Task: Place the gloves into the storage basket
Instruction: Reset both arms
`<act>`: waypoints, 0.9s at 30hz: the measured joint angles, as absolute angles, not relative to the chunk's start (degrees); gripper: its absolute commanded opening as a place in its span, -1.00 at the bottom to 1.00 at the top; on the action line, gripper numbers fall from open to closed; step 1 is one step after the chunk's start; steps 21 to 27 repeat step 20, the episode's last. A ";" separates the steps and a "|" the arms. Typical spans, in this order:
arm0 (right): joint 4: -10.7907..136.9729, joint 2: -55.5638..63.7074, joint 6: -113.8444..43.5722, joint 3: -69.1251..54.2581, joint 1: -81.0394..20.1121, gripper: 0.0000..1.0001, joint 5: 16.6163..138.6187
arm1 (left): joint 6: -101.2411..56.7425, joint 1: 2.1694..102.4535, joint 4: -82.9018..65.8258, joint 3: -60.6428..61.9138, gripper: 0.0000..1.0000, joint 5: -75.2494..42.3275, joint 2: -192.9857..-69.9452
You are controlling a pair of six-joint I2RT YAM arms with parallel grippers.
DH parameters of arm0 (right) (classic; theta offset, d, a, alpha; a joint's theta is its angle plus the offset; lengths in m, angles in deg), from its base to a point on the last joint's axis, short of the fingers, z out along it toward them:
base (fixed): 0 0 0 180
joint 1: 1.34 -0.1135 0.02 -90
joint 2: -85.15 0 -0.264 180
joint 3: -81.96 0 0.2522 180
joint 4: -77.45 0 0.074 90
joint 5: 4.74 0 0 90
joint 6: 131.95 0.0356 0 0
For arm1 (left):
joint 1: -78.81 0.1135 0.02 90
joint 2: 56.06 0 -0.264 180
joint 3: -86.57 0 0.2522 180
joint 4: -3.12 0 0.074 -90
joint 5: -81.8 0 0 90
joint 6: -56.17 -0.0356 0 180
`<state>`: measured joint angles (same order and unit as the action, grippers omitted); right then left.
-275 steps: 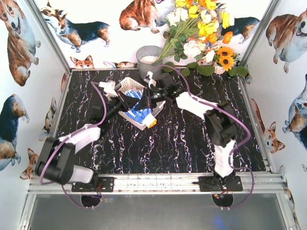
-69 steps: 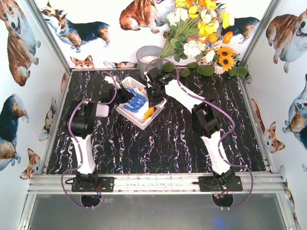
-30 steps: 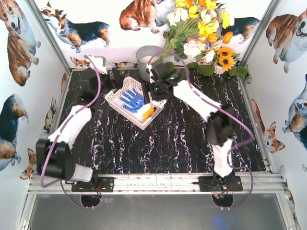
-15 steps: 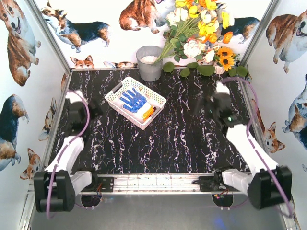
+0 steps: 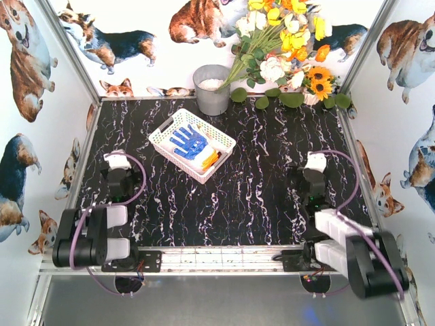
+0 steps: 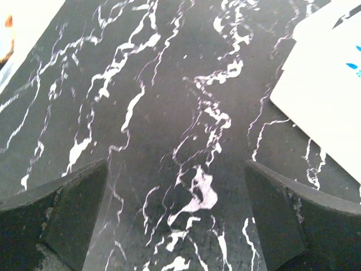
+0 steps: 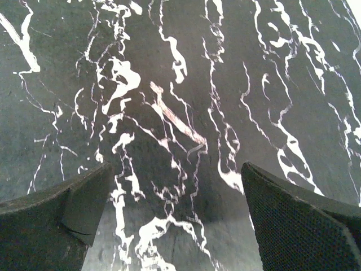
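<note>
Left wrist view
Left gripper: fingers spread wide, nothing between them.
Under it: black marbled table, bare across the gap.
Basket: only a blurred white corner at 2 o'clock, well apart from the fingers.
Blue specks on that corner: too blurred to say whether they were a glove.
Wall: a pale strip at 10 o'clock.

Right wrist view
Right gripper: fingers also spread wide, holding nothing.
Under it: the same white-veined table, which filled nearly the whole picture.

Top view
Basket: it lay askew at 11 o'clock from the table's middle, with its whole rim in sight, as in neither wrist picture.
Blue-dotted glove: it lay flat inside the basket, fingers spread toward 10 o'clock.
Orange-trimmed glove: it was in the same basket, at its 4 o'clock end, beside the blue-dotted one.
Bucket: grey, at 1 o'clock from the basket, close by it but not touching.
Flowers: heaped at 1 o'clock, against the back wall.
Left arm: folded at 8 o'clock, with the gripper well apart from the basket.
Right arm: folded at 4 o'clock, farther from the basket.
Finger gaps from above: could not be told; only the wrist pictures showed them.
</note>
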<state>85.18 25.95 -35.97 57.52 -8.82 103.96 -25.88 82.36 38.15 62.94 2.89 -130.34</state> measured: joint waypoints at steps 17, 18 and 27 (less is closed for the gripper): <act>112.20 0.80 -41.90 52.98 -8.12 0.99 103.43 | -34.76 77.97 51.14 55.13 0.99 2.96 -145.44; 112.11 0.80 -41.87 52.93 -8.01 0.99 103.35 | -34.80 77.97 51.03 55.13 0.99 3.22 -145.44; 111.80 0.77 -41.68 52.58 -7.27 0.99 102.21 | -34.91 77.97 51.05 55.13 0.99 3.57 -145.44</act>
